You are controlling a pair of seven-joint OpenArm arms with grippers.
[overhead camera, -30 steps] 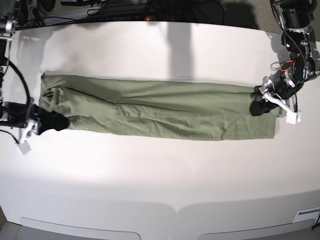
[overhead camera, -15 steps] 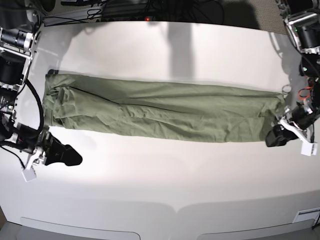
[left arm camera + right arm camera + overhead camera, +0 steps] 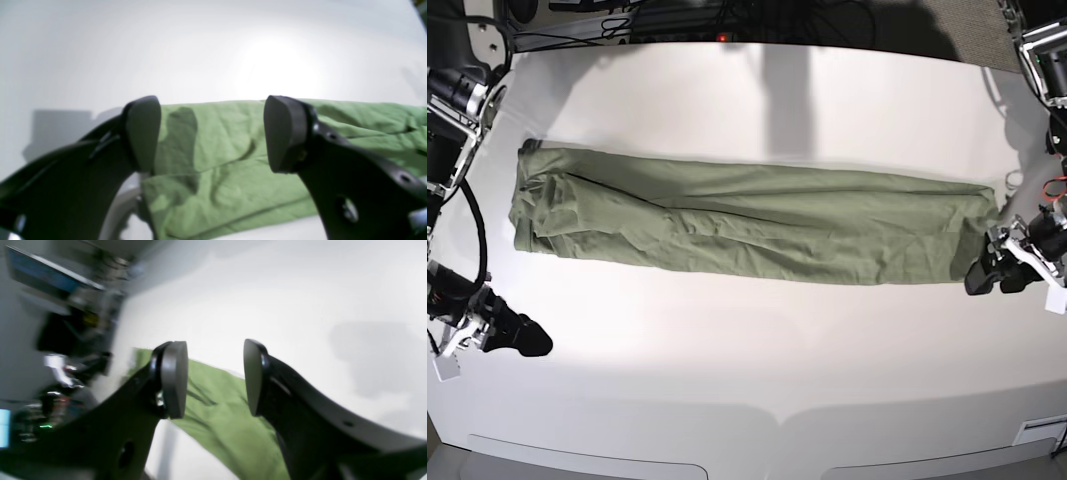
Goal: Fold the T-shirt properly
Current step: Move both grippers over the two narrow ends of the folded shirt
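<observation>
The T-shirt (image 3: 747, 228), a wrinkled sage-green cotton garment with no print, lay folded into 1 long narrow band across the middle of the white table (image 3: 747, 380), running from about 9 o'clock to 3 o'clock in the base view. Its 9 o'clock end was bunched into thicker, creased layers, while the 3 o'clock end tapered to a blunter edge.

The left gripper (image 3: 995, 274), a black 2-fingered pincer, sat at the 3 o'clock end of the band, just beside the cloth's lower corner. In the left wrist view its jaws stood wide apart with nothing between them, and the green fabric (image 3: 213, 160) showed beyond the gap, lying flat on the table.

The right gripper (image 3: 522, 338), also black with 2 fingers, rested over bare table toward 8 o'clock, well apart from the shirt's bunched end. In the right wrist view its pads (image 3: 175, 380) were parted about halfway with nothing clamped, and a strip of the shirt (image 3: 220, 413) lay on the table behind the gap. That view was blurred along its left side.
</observation>
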